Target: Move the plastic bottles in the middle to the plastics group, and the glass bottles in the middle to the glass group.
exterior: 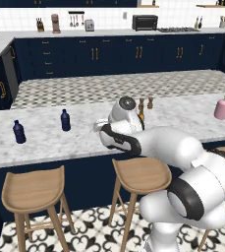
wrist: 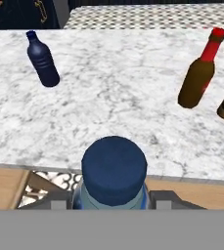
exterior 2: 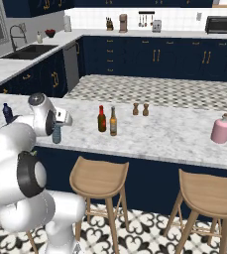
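Note:
My gripper (wrist: 113, 201) is shut on the pale teal plastic bottle (wrist: 114, 171), whose blue cap rises between the fingers. In the right base view the gripper (exterior 2: 58, 125) holds this bottle (exterior 2: 56, 135) upright near the counter's front edge, at the left. A dark navy bottle (wrist: 42, 61) of the plastics group stands farther left; both of that group, one (exterior: 19, 132) and the other (exterior: 65, 120), show in the left base view. The slim brown red-capped glass bottle (exterior 2: 101, 119) and the amber bottle (exterior 2: 113, 121) stand mid-counter. The pink glass-group bottle (exterior 2: 221, 129) is far right.
Two small brown shakers (exterior 2: 135, 109) stand behind the glass bottles. Wooden stools (exterior 2: 99, 178) sit under the marble counter (exterior 2: 174, 134) along its front edge. A sink (exterior 2: 28, 49) and dark cabinets line the far walls.

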Controlling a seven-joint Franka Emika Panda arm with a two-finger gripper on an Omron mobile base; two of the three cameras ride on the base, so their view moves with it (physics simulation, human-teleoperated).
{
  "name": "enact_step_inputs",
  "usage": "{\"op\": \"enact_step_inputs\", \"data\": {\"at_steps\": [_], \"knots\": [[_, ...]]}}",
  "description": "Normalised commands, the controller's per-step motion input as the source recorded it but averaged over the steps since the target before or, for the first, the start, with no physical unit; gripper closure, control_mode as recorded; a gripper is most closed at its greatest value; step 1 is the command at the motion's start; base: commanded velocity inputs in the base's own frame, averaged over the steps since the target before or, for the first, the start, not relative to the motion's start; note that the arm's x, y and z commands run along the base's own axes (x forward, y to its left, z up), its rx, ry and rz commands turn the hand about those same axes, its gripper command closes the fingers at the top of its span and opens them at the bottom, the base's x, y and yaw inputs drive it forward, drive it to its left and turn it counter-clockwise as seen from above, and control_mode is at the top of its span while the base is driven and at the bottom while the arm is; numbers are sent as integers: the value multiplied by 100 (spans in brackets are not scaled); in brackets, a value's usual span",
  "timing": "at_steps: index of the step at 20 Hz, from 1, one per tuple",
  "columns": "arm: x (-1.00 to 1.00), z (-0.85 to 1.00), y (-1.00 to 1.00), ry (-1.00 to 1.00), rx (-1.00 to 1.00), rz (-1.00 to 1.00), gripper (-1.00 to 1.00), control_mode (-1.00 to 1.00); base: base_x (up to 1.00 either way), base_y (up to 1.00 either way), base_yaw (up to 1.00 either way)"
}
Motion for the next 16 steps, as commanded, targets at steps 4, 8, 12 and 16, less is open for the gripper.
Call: {"op": "enact_step_inputs", "data": {"at_steps": [4,8,12,16], "knots": [[0,0,68,-12,0,0,100,-100,0,0,0],[4,0,78,-8,0,2,100,-100,0,0,0],[7,3,47,4,0,7,100,-100,0,0,0],[0,11,23,10,0,5,100,-100,0,0,0]]}}
